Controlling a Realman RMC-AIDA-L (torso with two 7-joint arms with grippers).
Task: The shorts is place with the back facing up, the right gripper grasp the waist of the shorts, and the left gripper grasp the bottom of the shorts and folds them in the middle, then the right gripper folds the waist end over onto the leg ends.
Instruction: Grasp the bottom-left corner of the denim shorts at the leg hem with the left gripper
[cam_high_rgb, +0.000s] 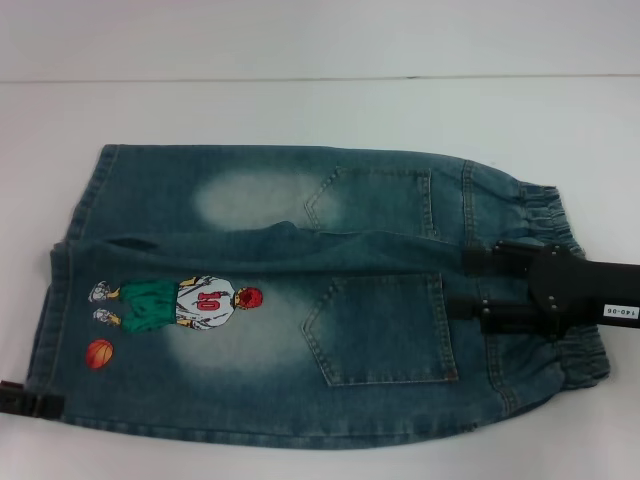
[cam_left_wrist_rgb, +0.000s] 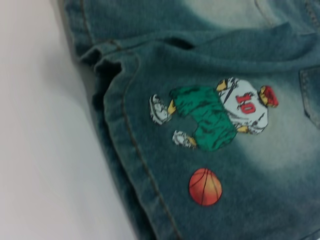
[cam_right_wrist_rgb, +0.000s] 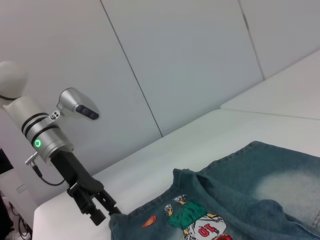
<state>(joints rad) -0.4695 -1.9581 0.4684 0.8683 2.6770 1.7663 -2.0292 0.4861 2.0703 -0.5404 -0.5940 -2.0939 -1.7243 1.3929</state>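
Blue denim shorts (cam_high_rgb: 300, 210) lie flat on the white table (cam_high_rgb: 300, 110), back pockets up, with the elastic waist (cam_high_rgb: 548, 212) to the right and the leg ends (cam_high_rgb: 55, 300) to the left. A basketball-player print (cam_high_rgb: 180, 303) marks the near leg. My right gripper (cam_high_rgb: 458, 285) hangs over the waist, open, its two black fingers (cam_high_rgb: 500, 258) spread just inside the waistband above the near pocket. My left gripper (cam_high_rgb: 25, 400) sits at the near corner of the leg hem. In the right wrist view the left gripper (cam_right_wrist_rgb: 100, 212) is right beside the shorts (cam_right_wrist_rgb: 250, 200). The left wrist view shows the hem (cam_left_wrist_rgb: 125, 125) and the print.
Bare white table surrounds the shorts on all sides. A white panelled wall (cam_right_wrist_rgb: 175, 60) stands behind the table. The left arm's silver wrist (cam_right_wrist_rgb: 40, 135) with a green light rises above the leg end.
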